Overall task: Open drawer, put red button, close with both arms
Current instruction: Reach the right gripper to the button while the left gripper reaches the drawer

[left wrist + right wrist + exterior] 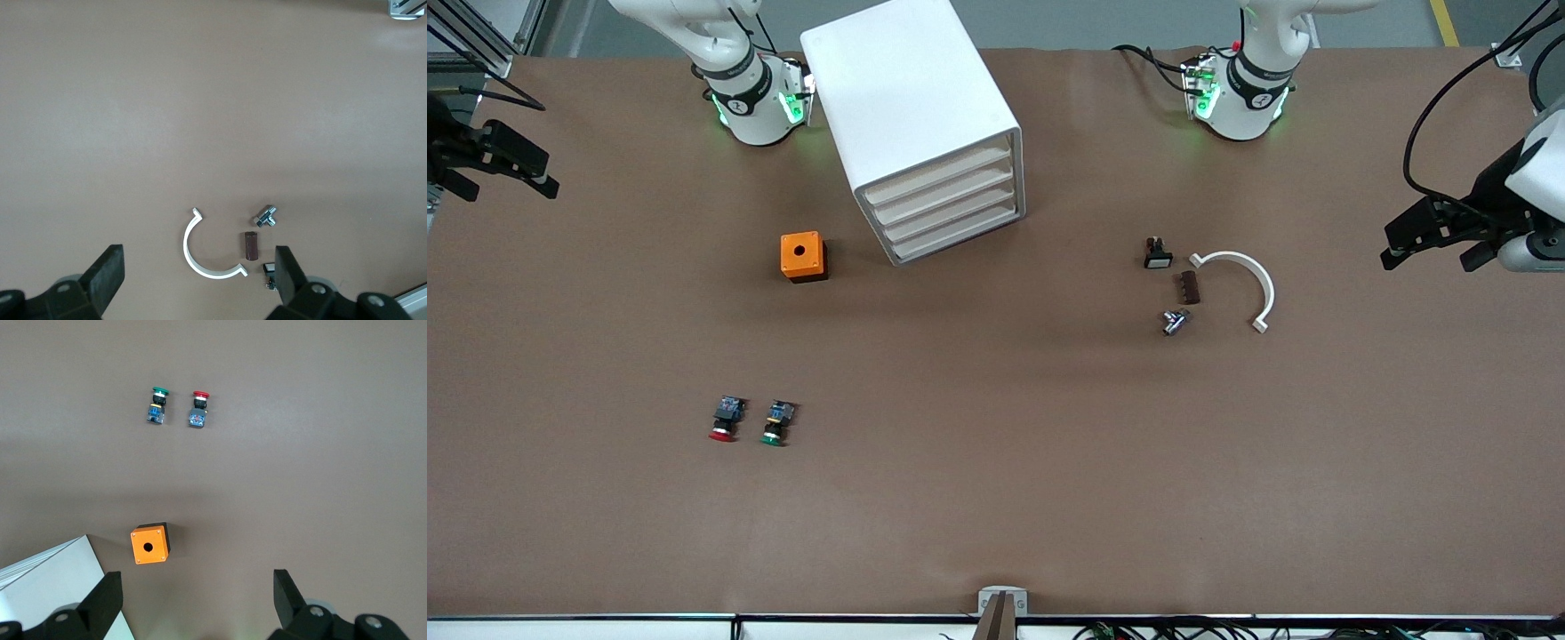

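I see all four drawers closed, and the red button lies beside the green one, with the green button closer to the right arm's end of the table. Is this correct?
Not quite. In the front view the red button is the one closer to the right arm's end of the table; the green button lies beside it, toward the left arm's end. All four drawers, including the top drawer, are indeed closed.

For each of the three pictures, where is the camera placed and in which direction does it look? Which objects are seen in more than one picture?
Front view: high across the table, facing both arm bases; left gripper and right gripper wait open at the table's ends.
Left wrist view: looks down past the open left gripper at the white curved piece.
Right wrist view: looks down past the open right gripper at the red button, green button, orange box.
Shared: front view also shows the curved piece and red button.
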Controlling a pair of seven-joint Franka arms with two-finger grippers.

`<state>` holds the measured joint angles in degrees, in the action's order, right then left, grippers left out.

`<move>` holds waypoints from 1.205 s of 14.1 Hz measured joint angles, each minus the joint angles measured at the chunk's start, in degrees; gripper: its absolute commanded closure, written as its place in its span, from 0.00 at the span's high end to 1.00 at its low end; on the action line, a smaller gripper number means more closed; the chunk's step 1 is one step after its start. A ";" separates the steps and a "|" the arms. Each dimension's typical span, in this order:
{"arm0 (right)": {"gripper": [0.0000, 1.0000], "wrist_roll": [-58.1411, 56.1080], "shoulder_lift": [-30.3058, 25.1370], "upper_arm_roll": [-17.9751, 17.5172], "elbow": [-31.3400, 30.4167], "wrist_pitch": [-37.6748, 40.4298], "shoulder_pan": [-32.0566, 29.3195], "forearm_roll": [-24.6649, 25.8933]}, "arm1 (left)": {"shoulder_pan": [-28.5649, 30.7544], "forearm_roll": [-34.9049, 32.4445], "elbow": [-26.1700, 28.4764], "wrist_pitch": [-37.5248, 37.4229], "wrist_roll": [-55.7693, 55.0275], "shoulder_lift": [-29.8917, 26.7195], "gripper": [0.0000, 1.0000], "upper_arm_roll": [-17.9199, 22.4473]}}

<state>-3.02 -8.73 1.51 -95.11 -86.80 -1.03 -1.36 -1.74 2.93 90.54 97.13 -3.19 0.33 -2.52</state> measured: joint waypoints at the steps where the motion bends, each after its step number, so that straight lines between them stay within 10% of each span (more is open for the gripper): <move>1: 1.00 0.00 0.00 0.00 0.00 0.00 0.00 0.00 | 0.00 0.00 0.00 -0.03 0.00 0.01 1.00 0.00; 17: 1.00 -0.01 0.79 0.34 0.05 -0.14 -0.05 0.03 | 1.64 -0.01 0.42 -0.17 0.00 11.29 1.00 0.52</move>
<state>-3.03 -7.94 1.85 -95.07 -86.94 -1.08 -1.33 -0.10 2.93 90.96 96.95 -3.18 11.62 -2.01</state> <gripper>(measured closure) 0.000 0.004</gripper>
